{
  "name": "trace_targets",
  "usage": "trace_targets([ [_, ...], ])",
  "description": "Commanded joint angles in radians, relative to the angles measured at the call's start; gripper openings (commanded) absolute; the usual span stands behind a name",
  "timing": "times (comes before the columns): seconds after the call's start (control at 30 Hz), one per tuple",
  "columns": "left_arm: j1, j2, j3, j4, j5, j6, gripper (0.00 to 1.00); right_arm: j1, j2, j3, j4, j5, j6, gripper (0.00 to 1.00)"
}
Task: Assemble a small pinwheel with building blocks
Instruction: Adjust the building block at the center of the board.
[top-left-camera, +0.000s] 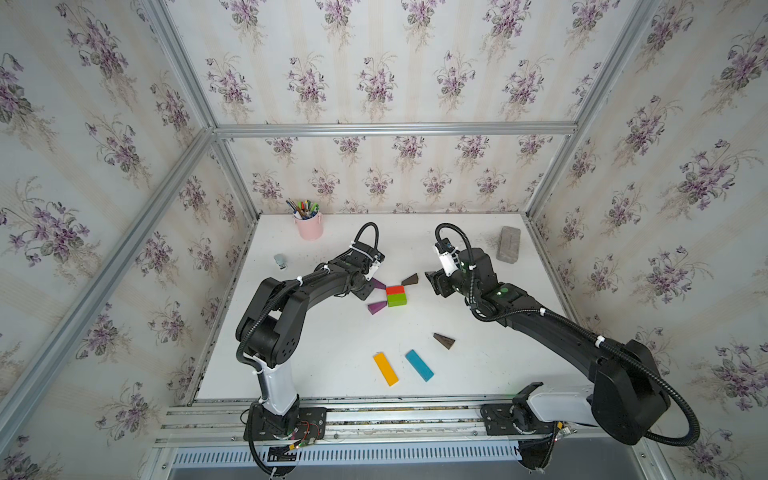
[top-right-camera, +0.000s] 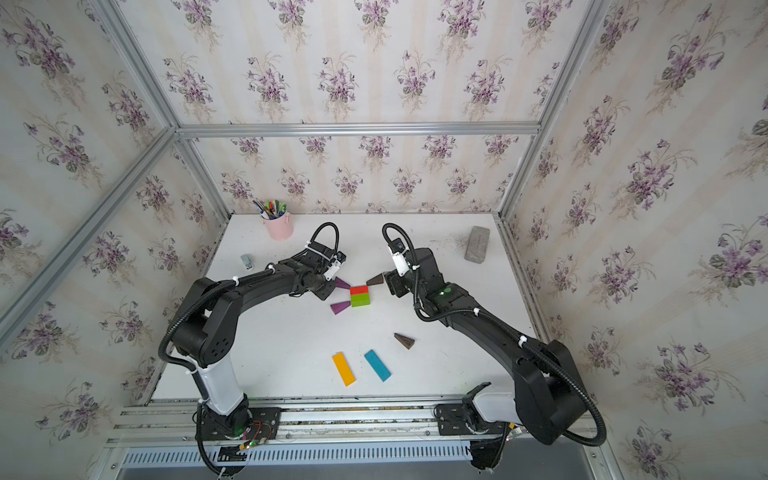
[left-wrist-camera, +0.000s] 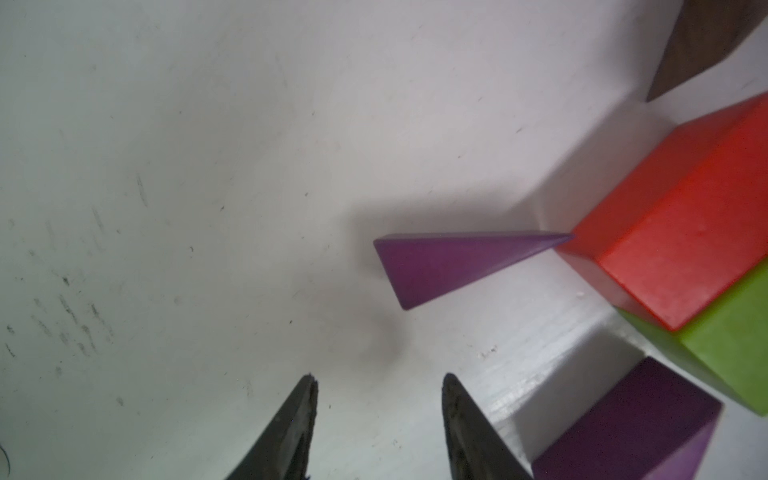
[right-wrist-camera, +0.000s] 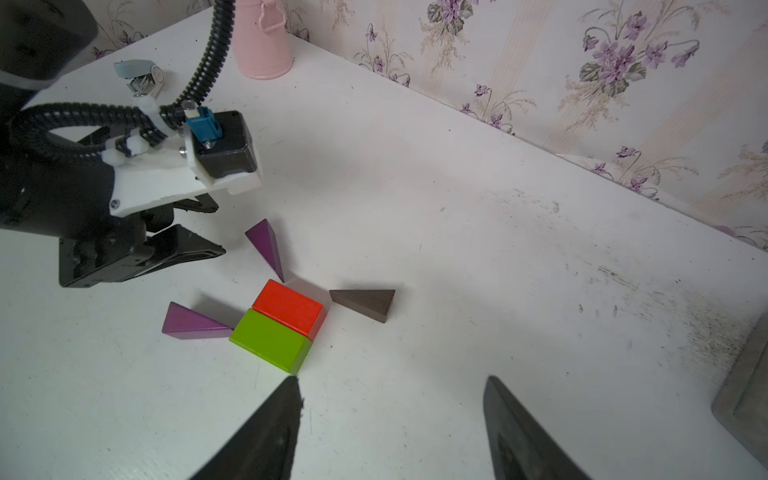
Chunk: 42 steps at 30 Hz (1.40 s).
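The red brick (top-left-camera: 395, 290) and green brick (top-left-camera: 397, 300) lie side by side mid-table. Three wedges point at this pair: one purple wedge (left-wrist-camera: 453, 262) touching the red corner, a second purple wedge (top-left-camera: 377, 308) by the green brick, and a brown wedge (top-left-camera: 410, 279) on the right. Nearer the front lie another brown wedge (top-left-camera: 444, 340), the yellow bar (top-left-camera: 386, 368) and the blue bar (top-left-camera: 419, 365). My left gripper (left-wrist-camera: 379, 377) is just left of the upper purple wedge, jaws apart and empty. My right gripper (right-wrist-camera: 392, 379) hovers open to the right of the bricks.
A pink pen cup (top-left-camera: 309, 226) stands at the back left. A grey rough brick (top-left-camera: 508, 244) lies at the back right. A small grey-blue object (top-left-camera: 280, 261) sits near the left wall. Papered walls enclose the table on three sides.
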<state>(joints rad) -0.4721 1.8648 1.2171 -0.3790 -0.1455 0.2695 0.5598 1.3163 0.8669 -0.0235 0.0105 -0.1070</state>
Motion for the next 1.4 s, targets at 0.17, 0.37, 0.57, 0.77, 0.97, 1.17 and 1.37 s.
trace_targets([
  [0.17,-0.001,0.036,0.04,0.0,-0.01,0.016,0.46,-0.008,-0.011,-0.006,0.027,0.018,0.017,0.7],
  [0.37,-0.001,0.054,0.05,-0.003,-0.013,0.024,0.45,-0.008,-0.035,-0.022,0.04,0.021,-0.002,0.72],
  [0.57,-0.003,0.084,0.074,-0.006,-0.012,0.039,0.44,-0.008,-0.041,-0.028,0.04,0.028,-0.007,0.73],
  [0.77,-0.002,0.102,0.089,-0.015,-0.014,0.044,0.44,-0.008,-0.048,-0.034,0.049,0.029,-0.014,0.73],
  [0.97,-0.002,0.117,0.106,-0.029,-0.024,0.04,0.43,-0.008,-0.046,-0.032,0.047,0.029,-0.017,0.73],
  [1.17,-0.002,0.13,0.123,-0.043,-0.034,0.035,0.43,-0.008,-0.052,-0.034,0.047,0.028,-0.02,0.73],
  [1.37,-0.002,0.132,0.126,-0.046,-0.032,0.033,0.43,-0.008,-0.051,-0.034,0.05,0.028,-0.023,0.73],
])
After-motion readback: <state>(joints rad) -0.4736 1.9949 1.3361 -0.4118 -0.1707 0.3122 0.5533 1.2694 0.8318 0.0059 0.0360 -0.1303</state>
